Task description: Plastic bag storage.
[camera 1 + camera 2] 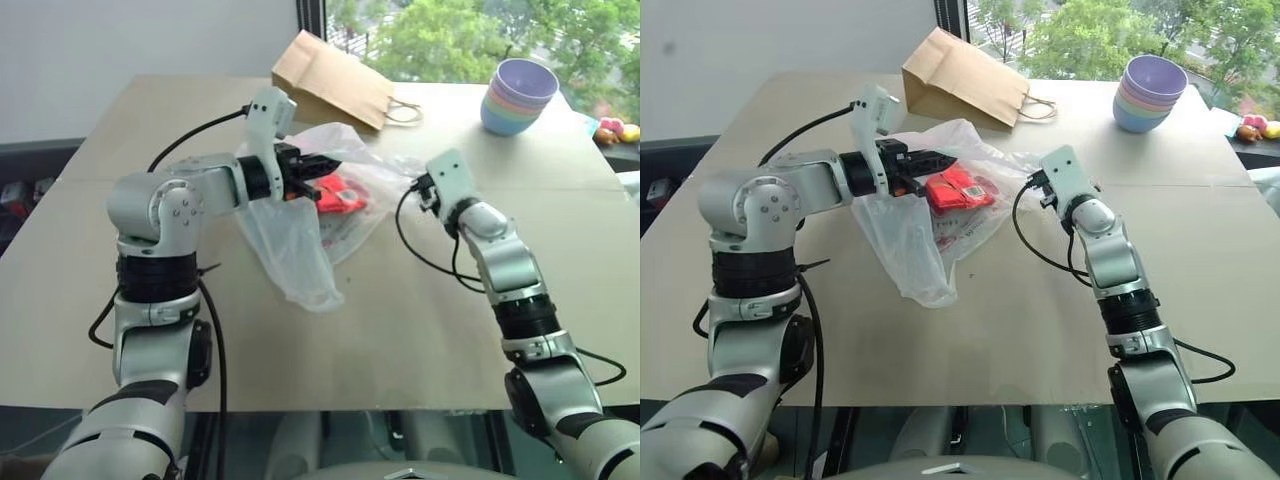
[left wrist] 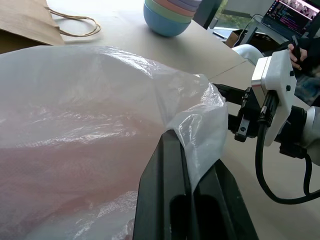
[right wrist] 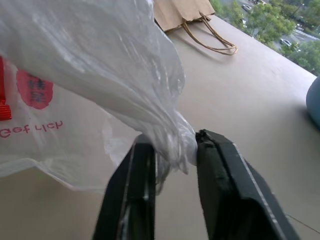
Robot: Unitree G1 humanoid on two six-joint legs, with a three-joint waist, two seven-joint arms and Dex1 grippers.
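Observation:
The plastic bag (image 1: 300,250), thin, crinkly and whitish with red printing (image 1: 345,192), hangs above the middle of the table and trails down onto it. My left gripper (image 1: 315,185) is shut on the bag's upper edge; in the left wrist view the film is pinched between its black fingers (image 2: 170,165). My right gripper (image 1: 415,185) holds the bag's right corner. In the right wrist view a bunched twist of plastic (image 3: 172,135) sits squeezed between its two fingers (image 3: 220,165). The bag is stretched between the two grippers.
A brown paper bag (image 1: 330,85) with handles lies at the back of the table (image 1: 400,330). A stack of pastel bowls (image 1: 520,95) stands at the back right. Small colourful objects (image 1: 612,130) sit at the far right edge.

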